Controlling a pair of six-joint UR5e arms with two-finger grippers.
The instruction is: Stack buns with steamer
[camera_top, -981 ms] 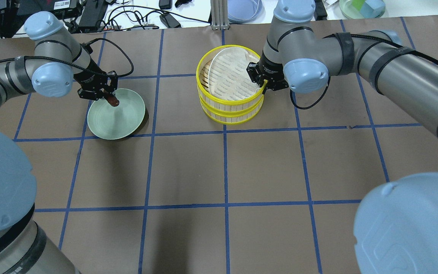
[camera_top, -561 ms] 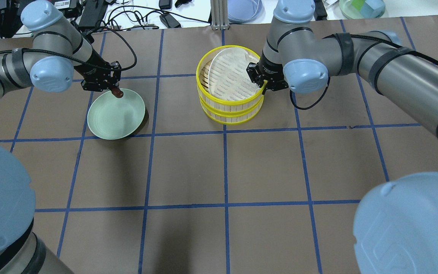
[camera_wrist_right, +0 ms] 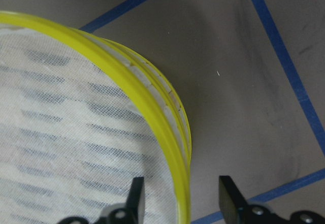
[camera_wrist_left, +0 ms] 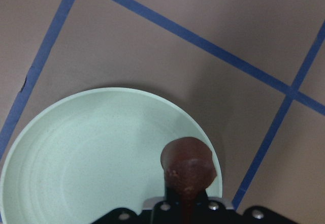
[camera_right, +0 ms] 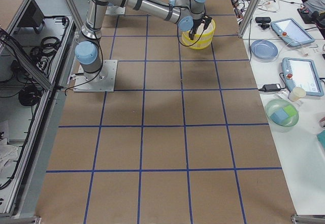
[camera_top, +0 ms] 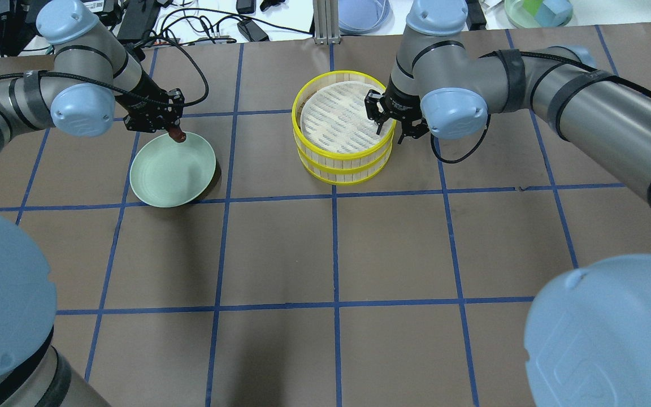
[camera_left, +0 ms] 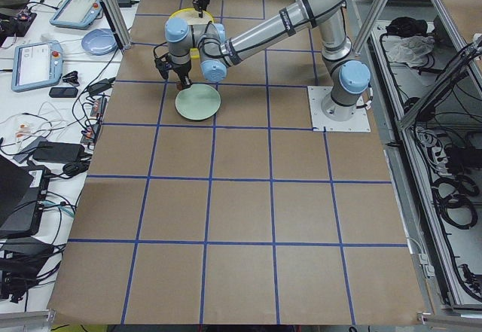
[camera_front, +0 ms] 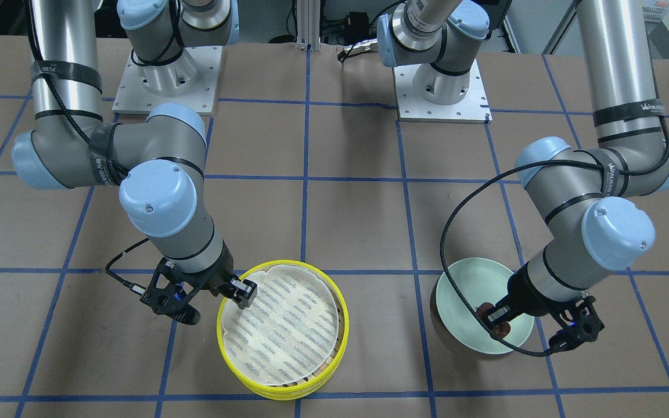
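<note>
Brown paper crossed by blue tape lines covers the table point(camera_top: 280, 249), with cables and a blue dish on the white bench beyond it.

The left gripper point(camera_top: 174, 131) is closed on the reddish-brown bun point(camera_wrist_left: 188, 165), which sticks out past its fingertips. Straight below the bun is the rim of the pale green plate point(camera_top: 161, 186). Most of the plate's bowl spreads out to one side of the gripper, and bare table lies on the other. The bun is held clear above the plate.

The right gripper point(camera_wrist_right: 182, 198) is open, pointing down at the edge of the steamer point(camera_top: 343, 164). One finger point(camera_wrist_right: 136, 196) is inside the yellow rim, above the white perforated liner point(camera_top: 334, 118). The other finger is outside the rim, above the table. The rim passes between the two with a gap on each side. The steamer's two yellow-rimmed tiers sit one on the other, and the liner lies flat in the upper tier. The steamer stands well apart from the left gripper and the plate.
</note>
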